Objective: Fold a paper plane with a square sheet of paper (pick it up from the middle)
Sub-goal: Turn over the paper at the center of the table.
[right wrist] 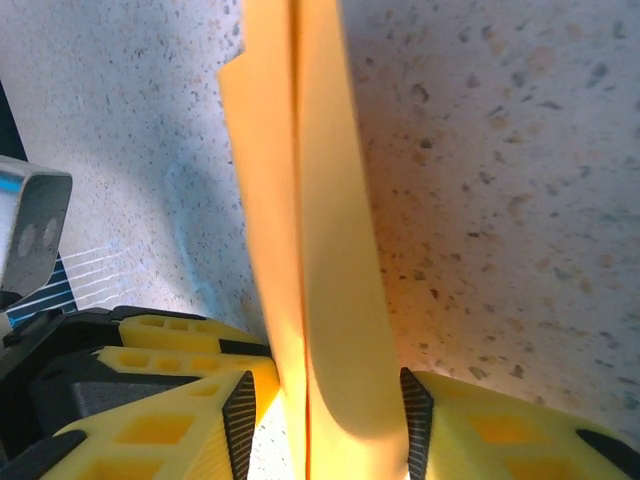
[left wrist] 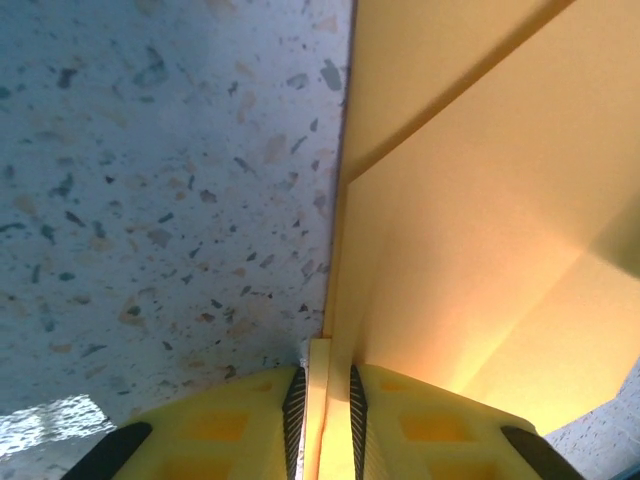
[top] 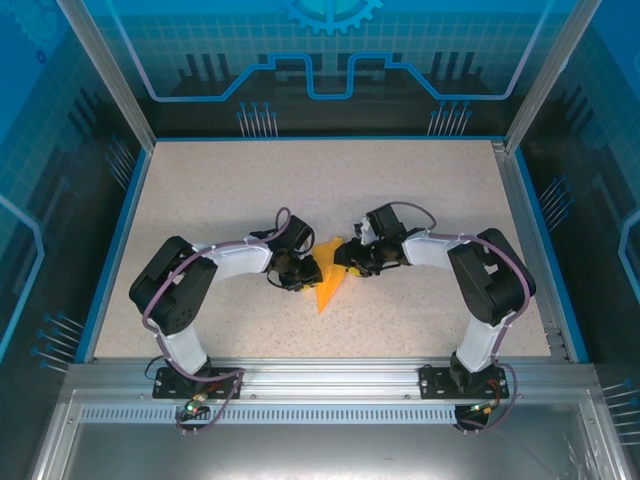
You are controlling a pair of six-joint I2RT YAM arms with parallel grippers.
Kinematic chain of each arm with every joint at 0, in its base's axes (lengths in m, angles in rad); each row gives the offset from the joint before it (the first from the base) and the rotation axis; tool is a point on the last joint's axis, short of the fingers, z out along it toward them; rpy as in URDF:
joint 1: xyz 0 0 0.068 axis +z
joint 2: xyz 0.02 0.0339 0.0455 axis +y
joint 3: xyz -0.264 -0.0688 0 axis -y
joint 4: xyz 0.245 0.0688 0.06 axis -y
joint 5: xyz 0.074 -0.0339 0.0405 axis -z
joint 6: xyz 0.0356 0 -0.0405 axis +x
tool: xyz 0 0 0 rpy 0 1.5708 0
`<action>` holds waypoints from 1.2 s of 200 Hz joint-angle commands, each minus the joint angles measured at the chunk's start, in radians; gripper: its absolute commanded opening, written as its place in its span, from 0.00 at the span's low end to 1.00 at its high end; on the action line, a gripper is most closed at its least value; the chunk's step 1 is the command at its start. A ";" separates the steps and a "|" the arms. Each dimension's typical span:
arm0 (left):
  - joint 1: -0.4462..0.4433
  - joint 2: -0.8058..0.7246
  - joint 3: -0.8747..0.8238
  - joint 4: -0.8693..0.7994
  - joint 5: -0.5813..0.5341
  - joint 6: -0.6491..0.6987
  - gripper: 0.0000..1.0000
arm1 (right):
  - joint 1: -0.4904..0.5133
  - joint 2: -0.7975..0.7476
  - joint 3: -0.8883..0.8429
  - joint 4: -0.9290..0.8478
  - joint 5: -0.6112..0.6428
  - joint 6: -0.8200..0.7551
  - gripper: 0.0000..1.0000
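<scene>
The square sheet of paper (top: 327,290) is bright orange and folded into a narrow pointed shape. It stands on edge at the middle of the table, its tip pointing toward the near edge. From the left, my left gripper (top: 308,272) is shut on its stacked layers. In the left wrist view both black pads (left wrist: 293,410) press the fold of the paper (left wrist: 480,250), with the left gripper (left wrist: 325,385) closed narrowly. From the right, my right gripper (top: 345,262) straddles the paper (right wrist: 300,200). The right gripper (right wrist: 325,400) stands open, with a gap beside its left pad (right wrist: 240,420).
The speckled tabletop (top: 430,200) has free room all around the two grippers. A blue rim (top: 112,260) and metal frame posts (top: 110,75) bound it. The arm bases are bolted to the metal rail (top: 320,375) at the near edge.
</scene>
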 commanded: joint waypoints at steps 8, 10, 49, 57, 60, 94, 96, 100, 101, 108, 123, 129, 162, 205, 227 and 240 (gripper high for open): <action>0.000 0.034 -0.008 -0.017 -0.029 0.005 0.24 | 0.026 0.004 0.003 0.047 -0.032 0.031 0.45; 0.000 0.033 -0.008 -0.016 -0.030 0.005 0.24 | 0.026 0.004 0.001 0.048 -0.032 0.033 0.45; 0.001 0.030 -0.015 -0.011 -0.033 -0.001 0.23 | 0.055 0.001 -0.019 0.083 0.014 0.073 0.46; 0.000 0.027 -0.016 -0.009 -0.034 -0.001 0.23 | 0.059 0.003 -0.018 0.087 0.022 0.079 0.45; 0.000 0.026 -0.017 -0.008 -0.034 -0.003 0.23 | 0.060 0.003 -0.018 0.085 0.026 0.083 0.45; -0.001 0.019 -0.018 -0.009 -0.034 -0.007 0.23 | 0.086 -0.036 -0.086 0.147 0.078 0.122 0.43; 0.000 0.019 -0.019 -0.007 -0.034 -0.008 0.22 | 0.087 -0.035 -0.086 0.150 0.076 0.122 0.43; 0.000 0.018 -0.022 -0.003 -0.032 -0.009 0.22 | 0.091 -0.030 -0.084 0.155 0.074 0.124 0.42; 0.000 0.018 -0.022 -0.002 -0.032 -0.010 0.23 | 0.093 -0.030 -0.084 0.156 0.074 0.125 0.42; 0.001 0.018 -0.021 0.003 -0.032 -0.010 0.23 | 0.099 -0.021 -0.078 0.168 0.075 0.126 0.41; 0.000 0.018 -0.024 0.003 -0.029 -0.012 0.22 | 0.104 -0.011 -0.071 0.175 0.087 0.132 0.39; 0.000 0.018 -0.025 0.003 -0.030 -0.012 0.22 | 0.104 -0.010 -0.068 0.177 0.093 0.133 0.39; -0.001 0.013 -0.032 0.003 -0.031 -0.014 0.22 | 0.104 0.015 -0.036 0.159 0.102 0.125 0.35; 0.000 0.000 -0.032 -0.003 -0.034 -0.018 0.22 | 0.100 0.026 0.015 0.127 0.116 0.107 0.34; 0.001 -0.010 -0.032 -0.006 -0.034 -0.017 0.22 | 0.099 0.037 0.029 0.111 0.114 0.097 0.30; 0.000 -0.019 -0.033 -0.006 -0.034 -0.020 0.22 | 0.097 0.044 0.038 0.099 0.107 0.088 0.25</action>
